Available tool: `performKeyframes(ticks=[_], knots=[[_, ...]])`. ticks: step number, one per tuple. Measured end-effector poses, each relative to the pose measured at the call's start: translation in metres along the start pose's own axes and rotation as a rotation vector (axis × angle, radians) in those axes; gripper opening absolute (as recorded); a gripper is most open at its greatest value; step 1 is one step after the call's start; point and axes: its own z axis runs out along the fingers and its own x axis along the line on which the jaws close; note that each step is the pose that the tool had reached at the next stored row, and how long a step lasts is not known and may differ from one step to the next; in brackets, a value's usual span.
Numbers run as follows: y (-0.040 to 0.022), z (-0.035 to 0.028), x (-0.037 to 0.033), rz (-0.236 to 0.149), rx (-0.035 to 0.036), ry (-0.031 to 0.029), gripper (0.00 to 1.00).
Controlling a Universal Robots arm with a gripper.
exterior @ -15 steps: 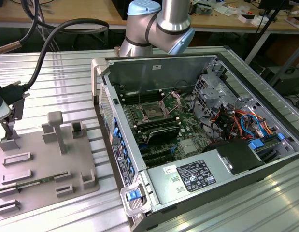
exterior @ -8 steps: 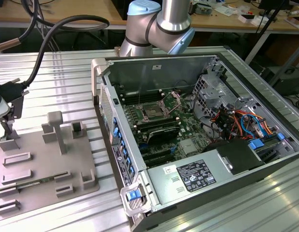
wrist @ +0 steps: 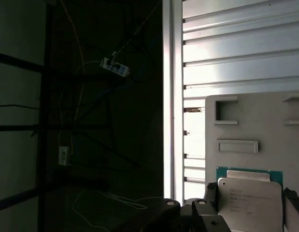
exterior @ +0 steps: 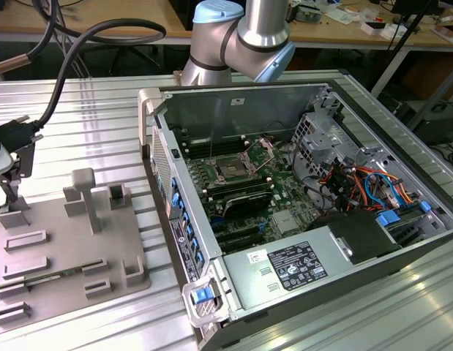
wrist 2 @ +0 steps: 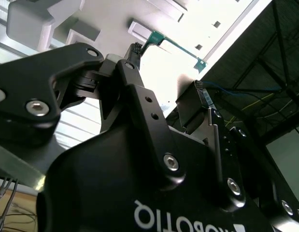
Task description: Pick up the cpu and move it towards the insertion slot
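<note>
At the far left of the exterior view, the hand (exterior: 8, 186) hangs low over the grey tray (exterior: 58, 241) on the tabletop (exterior: 87, 124). In the first wrist view the cpu (wrist: 249, 200) lies within the hand. The hand is clamped on it. The insertion slot (exterior: 232, 170) sits mid-frame, well apart, inside the open computer case (exterior: 233, 102).

The cpu (wrist: 250, 203) has a matt silver metal top; the tray (wrist: 255, 121) is matt grey plastic; the tabletop (wrist: 236, 48) is ribbed, glossy metal.
</note>
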Motion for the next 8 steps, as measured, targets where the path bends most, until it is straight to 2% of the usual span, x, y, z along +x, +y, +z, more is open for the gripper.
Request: performKeyframes(ticks=[8], knots=[[0.0012, -0.0209, 0.0006, 0.000, -0.0001, -0.0001, 0.55]])
